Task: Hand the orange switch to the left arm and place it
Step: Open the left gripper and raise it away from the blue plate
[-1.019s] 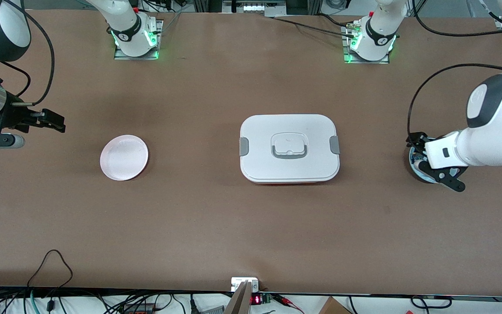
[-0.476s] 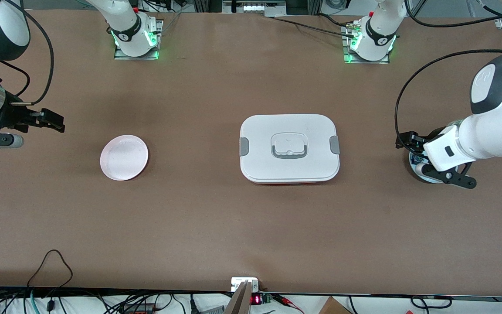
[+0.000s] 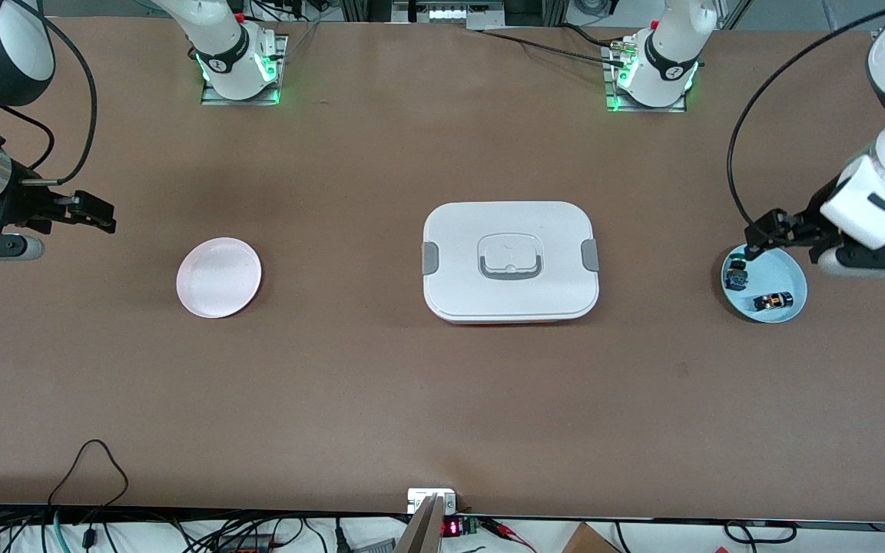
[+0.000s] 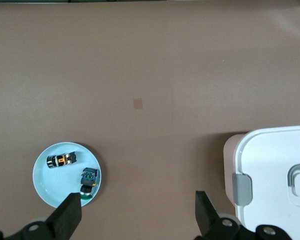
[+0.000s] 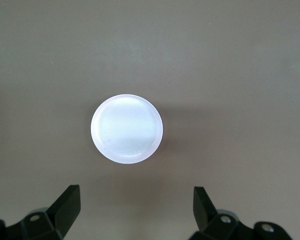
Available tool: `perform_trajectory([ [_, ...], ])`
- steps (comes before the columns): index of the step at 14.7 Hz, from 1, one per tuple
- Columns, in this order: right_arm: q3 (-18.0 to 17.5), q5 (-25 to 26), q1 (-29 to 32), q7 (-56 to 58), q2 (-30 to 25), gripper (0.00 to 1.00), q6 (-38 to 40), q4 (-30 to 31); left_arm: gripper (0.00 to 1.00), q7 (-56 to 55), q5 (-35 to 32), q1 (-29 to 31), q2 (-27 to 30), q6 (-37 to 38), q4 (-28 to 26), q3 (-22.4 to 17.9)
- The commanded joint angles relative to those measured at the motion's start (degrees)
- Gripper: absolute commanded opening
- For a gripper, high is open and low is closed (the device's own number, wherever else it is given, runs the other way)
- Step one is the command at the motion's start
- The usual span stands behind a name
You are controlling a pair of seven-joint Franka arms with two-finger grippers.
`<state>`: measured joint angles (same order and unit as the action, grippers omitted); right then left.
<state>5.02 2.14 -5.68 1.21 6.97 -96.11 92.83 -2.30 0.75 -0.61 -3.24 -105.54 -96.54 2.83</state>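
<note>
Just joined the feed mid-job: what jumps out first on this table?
The large white lidded box with grey clips sits mid-table. Toward the left arm's end, a light blue round plate holds the tiny black-and-orange switch and a small blue-and-green-topped dark part; the open left gripper hangs over its edge. The open right gripper waits near an empty pale pink plate.

Matt brown table (image 3: 381, 384); smooth white plastic box (image 3: 511, 230) with grey clips; glossy pale-blue plate (image 3: 788, 270); glossy white plate (image 3: 219, 277); matt black gripper fingers (image 4: 70, 215).
</note>
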Motion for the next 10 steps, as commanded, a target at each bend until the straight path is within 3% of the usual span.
perform_trajectory([
  [1,-0.2,-0.7,0.1,-0.1,-0.7,1.00,0.5,-0.1,1.00,-1.4,0.7,-1.8,8.8,-0.5,-7.9,-1.3],
  [4,-0.2,-0.7,0.1,-0.1,-0.6,1.00,0.6,-0.1,1.00,-6.9,0.6,-1.6,8.8,3.4,-6.0,-1.5],
  [10,-0.2,-0.7,0.1,-0.1,-0.6,1.00,0.5,-0.1,1.00,-6.7,-1.4,-1.5,7.8,7.9,-3.9,-1.0],
])
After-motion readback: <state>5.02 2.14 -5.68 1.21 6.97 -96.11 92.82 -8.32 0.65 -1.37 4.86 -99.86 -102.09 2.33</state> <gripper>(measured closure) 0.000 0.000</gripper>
